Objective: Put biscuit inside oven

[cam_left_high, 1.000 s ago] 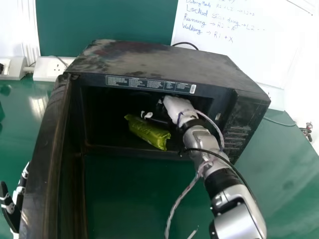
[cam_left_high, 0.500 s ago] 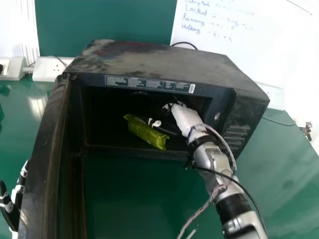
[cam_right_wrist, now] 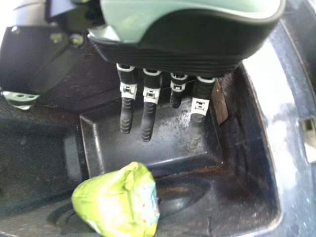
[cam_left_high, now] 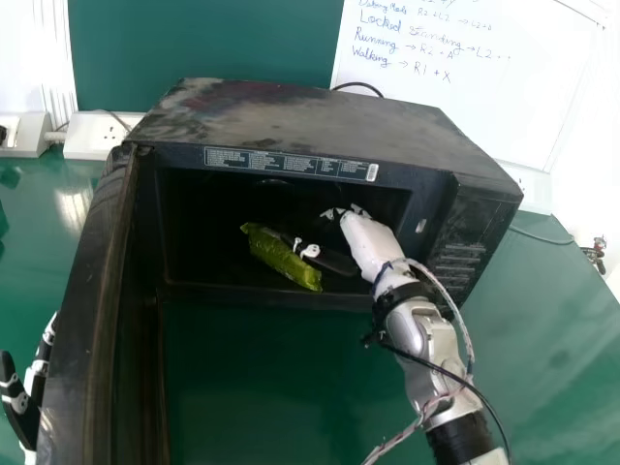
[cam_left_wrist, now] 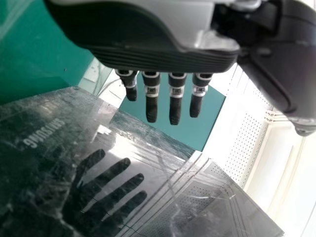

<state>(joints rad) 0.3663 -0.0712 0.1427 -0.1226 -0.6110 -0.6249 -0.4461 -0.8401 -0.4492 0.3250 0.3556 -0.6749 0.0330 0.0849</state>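
- The biscuit packet probably weighs little; its creased, shiny wrapper looks soft and a bit slippery, with brittle biscuits likely within.
- Any regrip should go round its middle, lightly, since squeezing an end could crack the contents.
- The right hand has its fingers straight and spread, clamped on nothing; the packet lies just to its left, inside the oven.
- The oven walls surround that hand, and the open door stands well to its left.
- Beyond the door, the left hand idles, fingers extended.
- The placing looks done; withdrawing comes next.
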